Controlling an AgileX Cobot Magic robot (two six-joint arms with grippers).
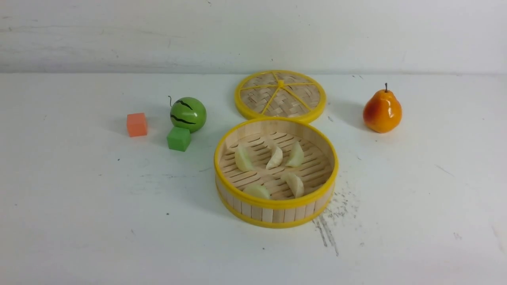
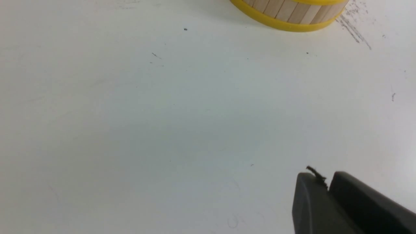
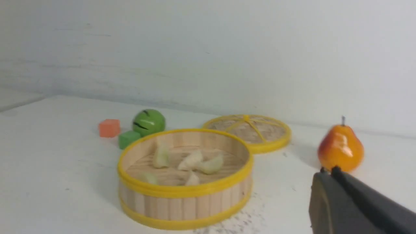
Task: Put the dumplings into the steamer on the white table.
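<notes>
The bamboo steamer (image 1: 277, 213) stands in the middle of the white table (image 1: 79, 221). Several pale dumplings (image 1: 274, 157) lie on its slatted floor; they also show in the right wrist view (image 3: 191, 161). No dumpling lies outside it. Neither gripper shows in the front view. My left gripper (image 2: 327, 182) is shut and empty, well above bare table, with the steamer's wall (image 2: 292, 13) beyond it. My right gripper (image 3: 328, 170) is shut and empty, to the right of the steamer (image 3: 182, 201) and in line with the pear.
The woven lid (image 1: 280, 95) lies flat behind the steamer. An orange-yellow pear (image 1: 382, 109) stands at the right. A green melon ball (image 1: 188, 114), a green cube (image 1: 178, 138) and an orange cube (image 1: 137, 124) sit at the left. Dark scuffs (image 1: 328, 229) mark the table.
</notes>
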